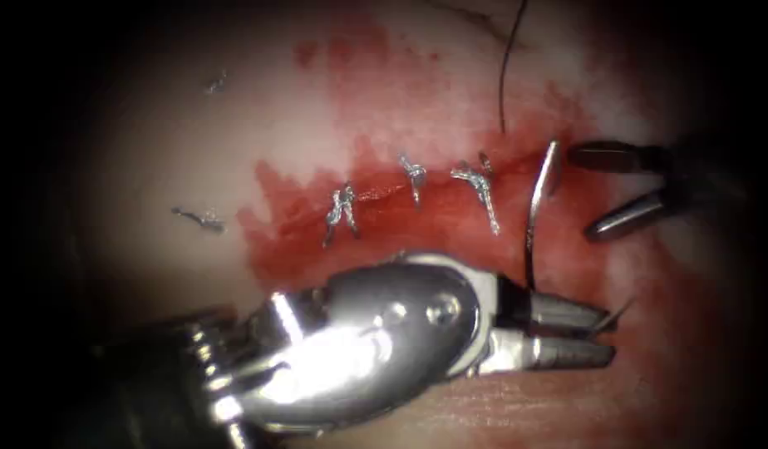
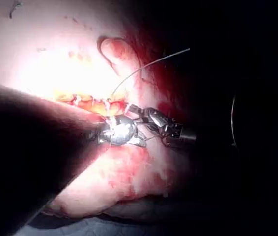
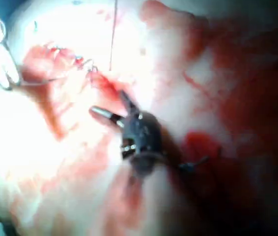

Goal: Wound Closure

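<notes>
Two tools flank the needle (image 1: pixel 537 212): my left tool (image 1: pixel 571 333), jaws closed on its lower end, holds it upright right of the stitches. Its upper end meets the tissue (image 1: pixel 259 125) by the cut (image 1: pixel 384 193); my right tool (image 1: pixel 604 191) stands just beside, jaws spread, holding nothing.

Three stitches (image 1: pixel 415 179), one needle (image 1: pixel 537 208), two tools (image 1: pixel 567 328).

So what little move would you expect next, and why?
Probably the left gripper carrying the needle left: the right gripper's jaws stand open beside it, holding nothing, while the left gripper holds the lower end. Whether the needle is in the tissue is unclear.
</notes>
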You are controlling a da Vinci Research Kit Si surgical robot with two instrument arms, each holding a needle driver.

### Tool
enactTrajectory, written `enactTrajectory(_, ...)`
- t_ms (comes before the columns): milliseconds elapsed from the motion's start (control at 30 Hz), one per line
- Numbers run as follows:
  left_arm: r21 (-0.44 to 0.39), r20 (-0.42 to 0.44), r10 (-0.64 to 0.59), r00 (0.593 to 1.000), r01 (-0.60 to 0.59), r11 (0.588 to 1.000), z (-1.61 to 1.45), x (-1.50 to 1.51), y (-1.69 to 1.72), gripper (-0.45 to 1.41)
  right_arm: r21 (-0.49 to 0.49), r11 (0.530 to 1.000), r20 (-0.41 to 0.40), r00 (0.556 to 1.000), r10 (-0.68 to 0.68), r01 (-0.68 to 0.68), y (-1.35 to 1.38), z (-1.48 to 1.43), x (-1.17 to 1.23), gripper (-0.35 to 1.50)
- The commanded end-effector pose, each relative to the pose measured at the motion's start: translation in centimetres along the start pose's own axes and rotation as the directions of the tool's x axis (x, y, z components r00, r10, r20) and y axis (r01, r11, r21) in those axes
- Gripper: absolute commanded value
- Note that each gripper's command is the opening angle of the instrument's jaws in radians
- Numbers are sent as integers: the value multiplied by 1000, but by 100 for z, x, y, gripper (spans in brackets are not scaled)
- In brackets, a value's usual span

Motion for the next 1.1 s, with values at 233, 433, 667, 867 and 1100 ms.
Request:
enactTrajectory(233,-23,18,100,995,-99,995,-10,1,-1,-35,-2,1000,-24,1000,8,-8,-8,13,-1,101)
enactTrajectory(433,-27,22,123,992,-123,992,-27,6,-2,-35,-2,1000,-24,1000,9,-9,-7,15,-1,99)
enactTrajectory(667,-26,26,137,990,-137,990,-50,22,-2,-35,-32,999,-17,1000,3,-4,-3,15,-5,99)
enactTrajectory(867,-25,30,147,989,-146,989,-58,36,0,-35,-33,999,-2,1000,0,0,-2,15,-9,99)
enactTrajectory(1100,-29,33,153,988,-152,988,-72,36,6,-35,-12,1000,1,1000,2,-2,-17,0,20,91)
